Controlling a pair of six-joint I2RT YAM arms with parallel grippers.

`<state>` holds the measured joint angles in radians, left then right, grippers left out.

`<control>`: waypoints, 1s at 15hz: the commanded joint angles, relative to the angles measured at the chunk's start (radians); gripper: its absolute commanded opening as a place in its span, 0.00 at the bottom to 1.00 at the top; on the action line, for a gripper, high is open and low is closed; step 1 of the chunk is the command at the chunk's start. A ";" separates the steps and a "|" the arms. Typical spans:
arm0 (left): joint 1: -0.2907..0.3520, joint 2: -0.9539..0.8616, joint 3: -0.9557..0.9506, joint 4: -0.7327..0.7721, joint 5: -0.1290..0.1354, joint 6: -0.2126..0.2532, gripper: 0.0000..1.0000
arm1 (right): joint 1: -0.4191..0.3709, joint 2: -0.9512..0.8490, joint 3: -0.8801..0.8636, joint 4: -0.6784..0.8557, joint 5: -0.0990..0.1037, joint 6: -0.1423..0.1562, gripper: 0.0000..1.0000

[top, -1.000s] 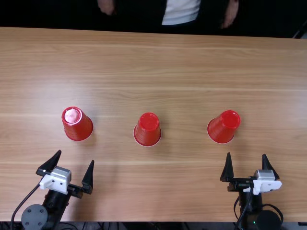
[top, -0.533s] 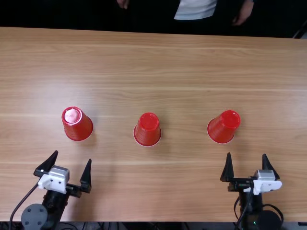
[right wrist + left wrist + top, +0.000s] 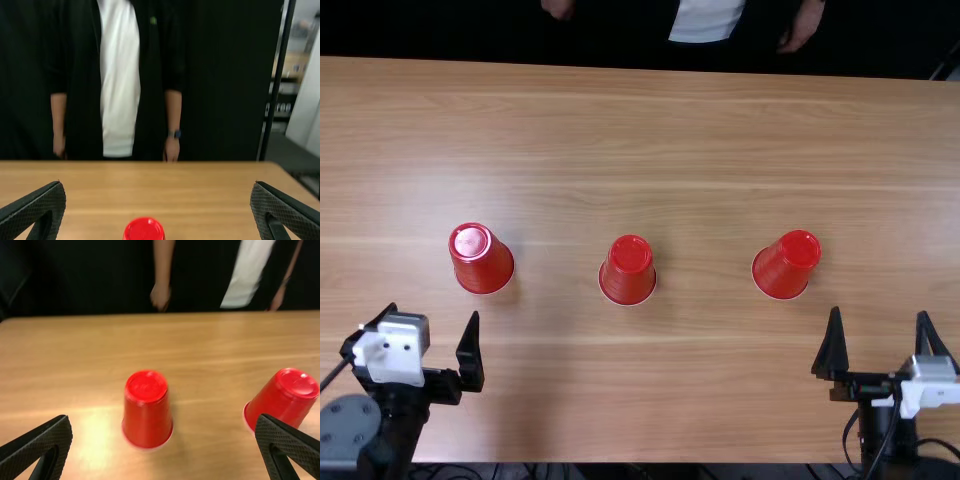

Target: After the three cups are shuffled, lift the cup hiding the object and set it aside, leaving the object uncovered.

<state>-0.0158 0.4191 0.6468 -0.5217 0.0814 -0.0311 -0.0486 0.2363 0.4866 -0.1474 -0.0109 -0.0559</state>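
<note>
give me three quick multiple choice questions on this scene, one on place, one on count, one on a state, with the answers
1. Where do the red cups stand?
A. in a row across the table, apart from each other
B. stacked at the far edge
C. one in each gripper

2. How many cups are there?
A. two
B. three
C. four

3. How are the two grippers?
A. both shut on cups
B. left shut, right open
C. both open and empty

Answers:
1 A: the left cup, middle cup and right cup stand upside down side by side with gaps between them.
2 B: the top view shows three.
3 C: the left gripper and right gripper have their fingers spread with nothing between them.
</note>
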 commanded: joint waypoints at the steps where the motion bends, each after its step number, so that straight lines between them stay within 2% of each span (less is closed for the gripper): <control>1: 0.005 0.092 0.114 -0.067 -0.069 -0.008 1.00 | -0.014 0.097 0.132 -0.073 0.002 -0.003 1.00; 6: 0.007 0.394 0.522 -0.423 -0.076 -0.006 1.00 | -0.017 0.428 0.520 -0.513 -0.009 0.004 1.00; 10: 0.008 0.584 0.760 -0.644 -0.076 0.000 1.00 | -0.013 0.655 0.780 -0.791 -0.015 0.004 1.00; 12: 0.010 0.662 0.824 -0.712 -0.076 0.002 1.00 | -0.011 0.756 0.880 -0.890 -0.015 0.004 1.00; 15: 0.011 0.745 0.875 -0.807 -0.076 0.002 1.00 | -0.008 0.867 0.935 -0.962 -0.017 0.003 1.00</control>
<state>-0.0132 1.1580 1.4857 -1.3262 0.0071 -0.0303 -0.0551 1.0946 1.3918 -1.1069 -0.0154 -0.0532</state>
